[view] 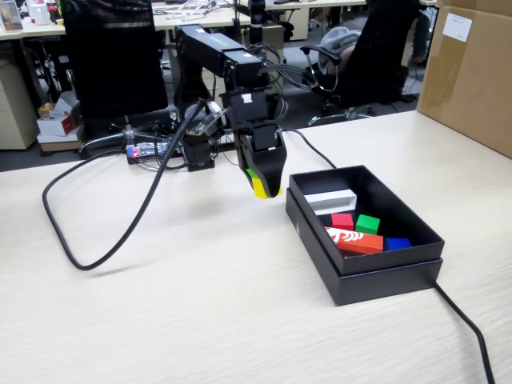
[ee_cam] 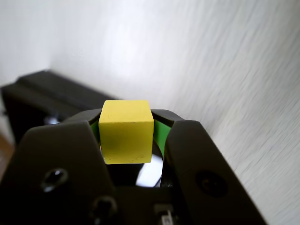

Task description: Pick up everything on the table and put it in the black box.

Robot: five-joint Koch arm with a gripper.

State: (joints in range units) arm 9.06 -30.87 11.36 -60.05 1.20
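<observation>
My gripper (view: 262, 187) hangs above the beige table (view: 160, 320), just left of the black box (view: 376, 276), and is shut on the yellow cube (view: 260, 189). The wrist view shows that yellow cube (ee_cam: 126, 131) squeezed between the two green-lined fingers (ee_cam: 161, 131), with the gripper (ee_cam: 127, 133) over bare tabletop (ee_cam: 225, 70) and the black box (ee_cam: 42, 96) at the left. Inside the box lie the red cube (view: 342, 221) and the green cube (view: 368, 224).
The box also holds a white oblong block (view: 330, 200), a longer red block with white marks (view: 354, 240) and a blue block (view: 398, 244). A black cable (view: 104, 232) loops over the table at left; another (view: 468, 328) trails from the box. A cardboard box (view: 472, 72) stands at far right.
</observation>
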